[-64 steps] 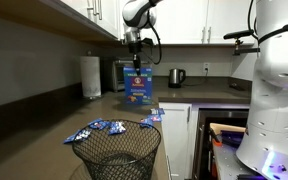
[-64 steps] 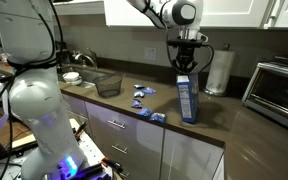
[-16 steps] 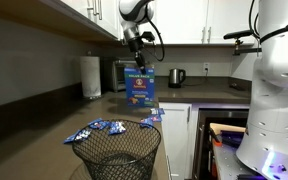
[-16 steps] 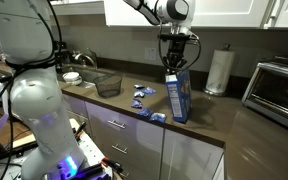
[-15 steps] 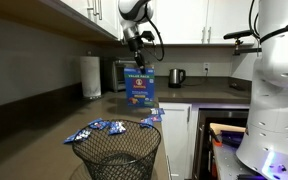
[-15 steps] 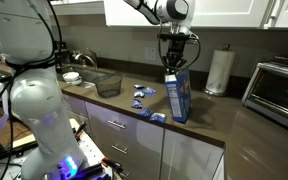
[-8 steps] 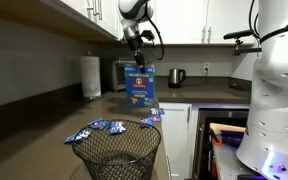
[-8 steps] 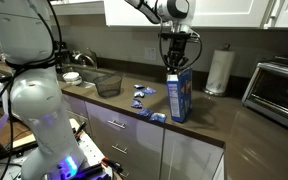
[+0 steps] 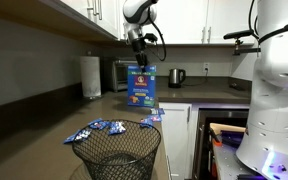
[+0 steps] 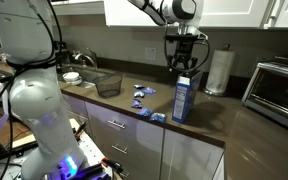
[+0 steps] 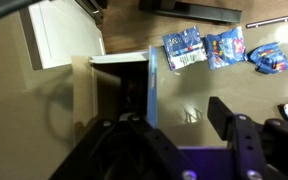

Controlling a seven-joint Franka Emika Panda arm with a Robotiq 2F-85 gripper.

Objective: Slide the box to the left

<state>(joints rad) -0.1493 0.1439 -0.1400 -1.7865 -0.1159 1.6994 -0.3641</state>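
Box [image 10: 183, 98]: tall blue carton, upright on the table [image 10: 239, 125]; in front of the paper towel roll [image 10: 221, 72], toward the table's front edge from it; it stands on its narrow base, so it can tip if pushed high up

Tool [image 10: 187, 64]: fingertips lower than the top of the paper towel roll and out in front of it, straight over the carton's top flap; fingers spread and pinching nothing; no clear gap shows between fingertips and carton in either exterior view

Why the tool hangs there: pointing straight down over the top edge, it seems placed either to drop one finger beside the carton and push sideways, or to close on the top; I cannot tell which

Wrist view: the carton's open-looking top sits off to one side of the finger gap, not centred; a side push looks likelier than a pinch

Snack packets [image 10: 144, 95]: small blue ones, scattered flat on the table well to the far side of the carton from the paper towel roll; they may lie in the sliding path

Wire basket [image 10: 108, 84]: further from the paper towel roll than the packets; well clear

Risk: pushing high up could tip the carton
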